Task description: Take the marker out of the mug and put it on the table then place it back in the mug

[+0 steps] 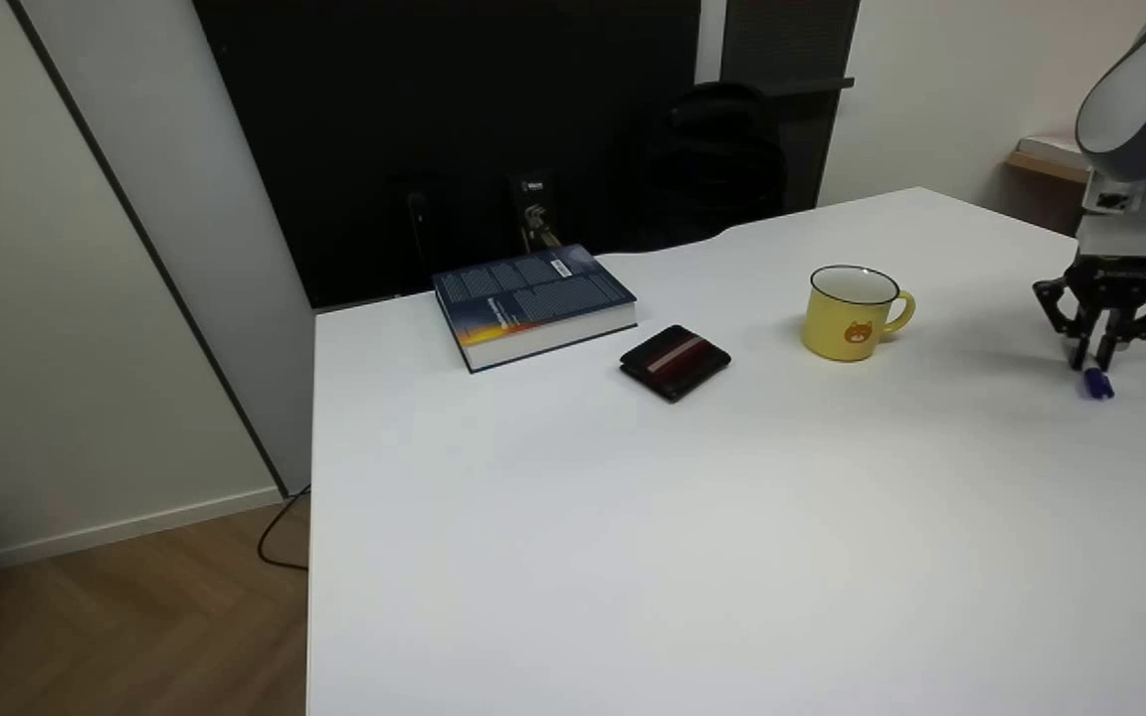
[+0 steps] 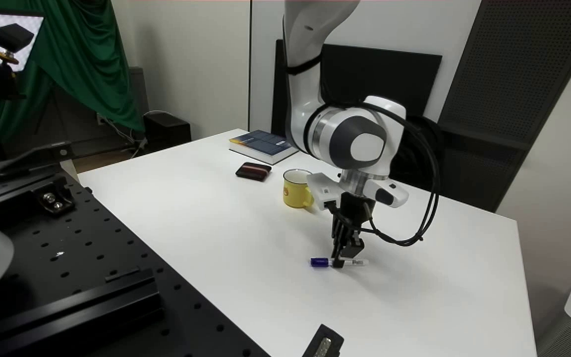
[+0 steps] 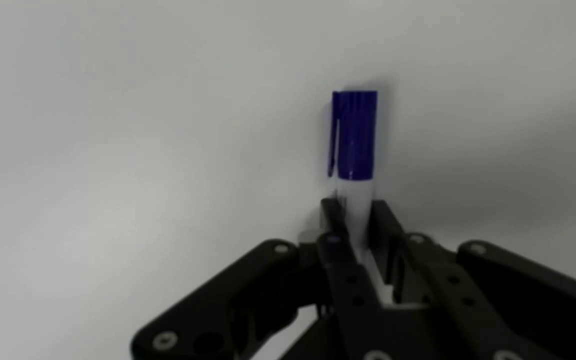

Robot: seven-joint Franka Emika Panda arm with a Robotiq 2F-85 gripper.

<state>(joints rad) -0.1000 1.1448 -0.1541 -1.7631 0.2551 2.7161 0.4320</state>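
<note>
The marker has a dark blue cap and a white body. It lies level at the tabletop, and shows in the wrist view (image 3: 357,135) and in both exterior views (image 1: 1098,384) (image 2: 319,262). Whether it touches the table (image 1: 633,557) all along is hard to tell. My gripper (image 3: 354,220) points down with both fingers against the marker's white body, just behind the cap. The gripper also shows in both exterior views (image 1: 1091,360) (image 2: 339,262). The yellow mug (image 1: 837,323) stands upright with its handle to the side, apart from the gripper; it also shows in an exterior view (image 2: 294,194).
A black wallet (image 1: 674,363) with a red stripe lies near the mug. A thick blue book (image 1: 533,298) lies behind it at the table's far edge. A black perforated platform (image 2: 117,277) borders the table on the robot's side.
</note>
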